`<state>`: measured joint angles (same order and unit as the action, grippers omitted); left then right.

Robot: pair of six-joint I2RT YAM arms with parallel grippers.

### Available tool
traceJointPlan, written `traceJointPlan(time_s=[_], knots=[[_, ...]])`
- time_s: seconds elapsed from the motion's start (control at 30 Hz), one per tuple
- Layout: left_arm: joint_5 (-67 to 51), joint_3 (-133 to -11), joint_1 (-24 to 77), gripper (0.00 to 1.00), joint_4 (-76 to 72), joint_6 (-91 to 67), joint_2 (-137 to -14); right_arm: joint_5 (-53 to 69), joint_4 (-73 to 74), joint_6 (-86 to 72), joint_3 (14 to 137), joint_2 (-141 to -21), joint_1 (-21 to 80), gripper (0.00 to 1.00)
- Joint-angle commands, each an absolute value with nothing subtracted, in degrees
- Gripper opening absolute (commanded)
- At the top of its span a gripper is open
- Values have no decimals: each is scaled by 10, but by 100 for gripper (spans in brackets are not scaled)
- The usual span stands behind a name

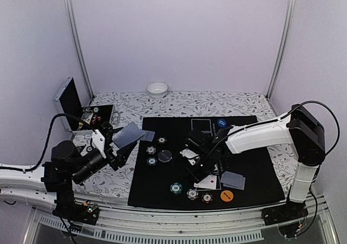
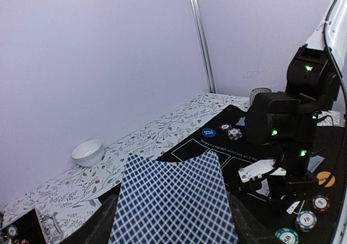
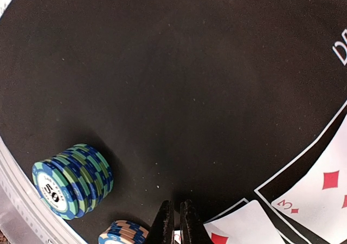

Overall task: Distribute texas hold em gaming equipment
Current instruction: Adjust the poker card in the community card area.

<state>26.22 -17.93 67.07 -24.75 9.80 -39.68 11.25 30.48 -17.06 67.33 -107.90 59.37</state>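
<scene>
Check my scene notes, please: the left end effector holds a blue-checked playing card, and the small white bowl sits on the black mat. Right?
Not quite: the small white bowl sits on the floral tablecloth beyond the black mat, as the top external view shows. The left end effector does hold a blue-checked playing card.

Matt black cloth mat [image 3: 162, 65], glossy striped plastic chips [image 3: 73, 181], smooth checked cards [image 2: 173, 200]
</scene>
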Motion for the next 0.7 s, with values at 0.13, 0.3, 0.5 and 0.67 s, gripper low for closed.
traceJointPlan(time_s=[0.13,0.3,0.5,0.67], knots=[[268,-174,671,61,-252,96,-391,74,357,-162,679,-1076,605,8],[272,-173,670,61,-251,98,-388,68,376,-146,680,-1070,607,8],[273,-176,670,61,-246,101,-387,101,368,-131,708,-1070,611,8],[273,-179,670,61,-239,102,-387,125,377,-111,729,-1066,615,9]])
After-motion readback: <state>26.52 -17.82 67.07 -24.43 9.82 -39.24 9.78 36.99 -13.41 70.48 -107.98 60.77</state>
